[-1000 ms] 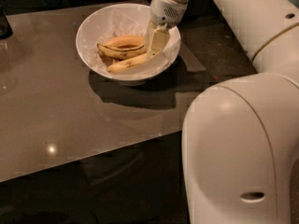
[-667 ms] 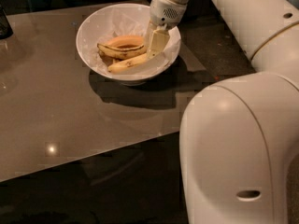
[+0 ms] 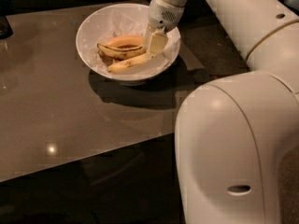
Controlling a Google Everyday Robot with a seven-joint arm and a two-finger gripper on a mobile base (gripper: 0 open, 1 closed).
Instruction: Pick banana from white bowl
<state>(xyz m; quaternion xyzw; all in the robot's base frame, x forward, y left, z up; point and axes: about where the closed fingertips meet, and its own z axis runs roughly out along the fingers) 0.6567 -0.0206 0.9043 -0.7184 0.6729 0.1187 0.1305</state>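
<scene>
The white bowl (image 3: 93, 29) stands on the far part of the table. In it lie a darker, curved, brown-marked banana (image 3: 120, 51) and, nearer the front, the paler straight banana (image 3: 125, 65). My gripper (image 3: 154, 48) reaches down into the bowl's right side, with its pale fingers at the right end of the paler banana. The banana's right end is hidden behind the fingers.
The glossy brown table (image 3: 60, 111) runs left and toward the front, where its edge drops off. A dark object (image 3: 5, 27) stands at the far left edge. My white arm and base (image 3: 233, 139) fill the right side of the view.
</scene>
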